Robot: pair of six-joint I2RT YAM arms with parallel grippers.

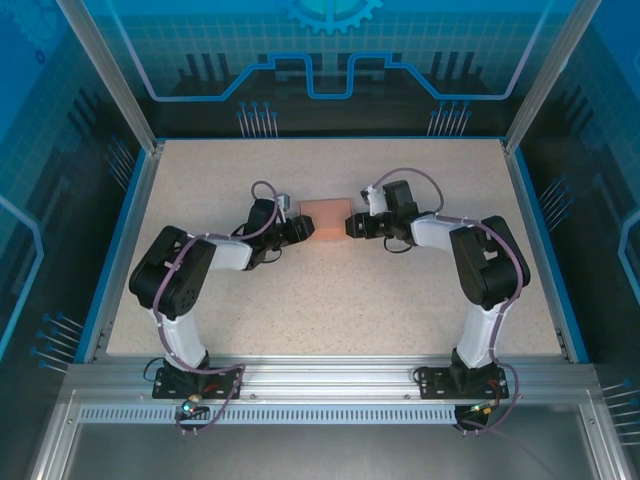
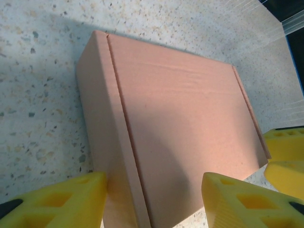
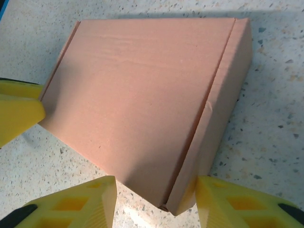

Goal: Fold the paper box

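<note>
1. Table point(image 1: 330, 310) — speckled beige top with a blue edge. It takes up the middle of your top view.
2. Left arm point(image 1: 190, 270) and right arm point(image 1: 480, 265) — you have them bent inward from the lower left and lower right. Their wrists come together just above the frame's centre.
3. Paper box point(image 1: 323, 216) — salmon-pink card, a closed flat rectangle. It lies on the table just above the centre of the top view, between the two arm tips.
4. Left gripper point(image 2: 154, 183) — its yellow fingers stand apart at the bottom of its wrist view, with a box corner between them. The finger point(image 2: 71, 199) at lower left sits right against the box's side wall. You cannot tell whether they squeeze.
5. Right gripper point(image 3: 156, 185) — its fingers are likewise apart and straddle the box's bottom corner in its wrist view. You cannot tell whether it presses.
</note>
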